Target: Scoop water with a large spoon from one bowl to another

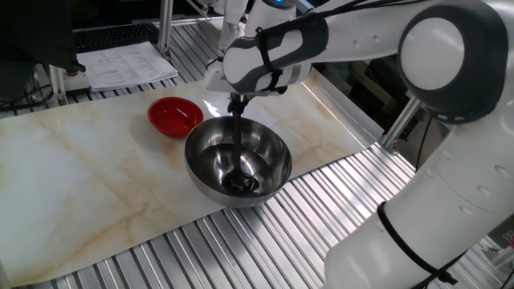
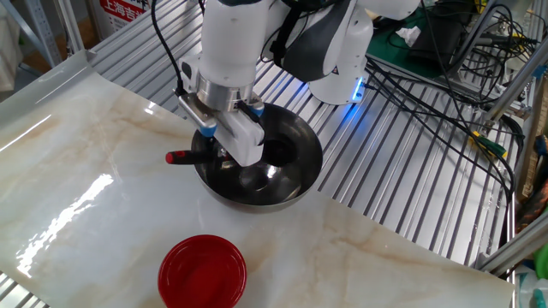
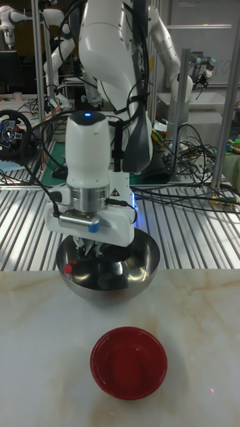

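The large steel bowl stands near the marble board's front edge. My gripper hangs over its far rim, shut on the thin handle of the black ladle. The handle slopes down into the bowl, and the round scoop is low near the bottom. In the other fixed view the handle's red-tipped end sticks out past the gripper over the steel bowl's rim. The small red bowl sits apart on the board. Water shows only as shine inside the steel bowl.
The marble board lies on a slatted metal table. Papers rest beyond the board. The robot's white body fills the right side. Cables run across the slats.
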Controlling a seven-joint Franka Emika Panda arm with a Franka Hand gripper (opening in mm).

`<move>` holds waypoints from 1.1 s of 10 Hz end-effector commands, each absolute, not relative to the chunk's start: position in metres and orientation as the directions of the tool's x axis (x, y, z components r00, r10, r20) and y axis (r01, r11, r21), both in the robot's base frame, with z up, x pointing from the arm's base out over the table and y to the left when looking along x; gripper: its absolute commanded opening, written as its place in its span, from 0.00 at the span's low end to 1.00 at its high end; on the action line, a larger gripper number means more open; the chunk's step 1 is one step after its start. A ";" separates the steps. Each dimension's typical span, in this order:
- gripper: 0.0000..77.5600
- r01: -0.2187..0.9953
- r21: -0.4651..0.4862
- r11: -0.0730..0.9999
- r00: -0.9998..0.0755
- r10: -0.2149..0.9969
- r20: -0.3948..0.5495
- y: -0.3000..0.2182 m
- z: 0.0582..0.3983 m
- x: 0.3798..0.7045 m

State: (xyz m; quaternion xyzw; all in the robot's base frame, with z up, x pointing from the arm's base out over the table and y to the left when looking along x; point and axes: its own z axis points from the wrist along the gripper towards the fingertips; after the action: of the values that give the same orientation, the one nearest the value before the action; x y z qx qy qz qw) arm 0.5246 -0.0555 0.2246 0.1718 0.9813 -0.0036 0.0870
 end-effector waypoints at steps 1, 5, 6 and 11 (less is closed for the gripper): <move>0.02 0.368 0.027 0.929 -0.895 0.362 -0.259 -0.055 0.241 0.533; 0.02 0.397 0.049 0.917 -0.875 0.394 -0.282 -0.055 0.249 0.541; 0.02 0.403 0.053 0.914 -0.871 0.400 -0.284 -0.055 0.252 0.543; 0.02 0.417 0.060 0.907 -0.864 0.416 -0.284 -0.058 0.270 0.552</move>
State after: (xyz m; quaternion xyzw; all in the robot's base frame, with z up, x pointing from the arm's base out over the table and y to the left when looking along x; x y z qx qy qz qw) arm 0.5472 -0.0569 0.2613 0.2114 0.9669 -0.0031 0.1432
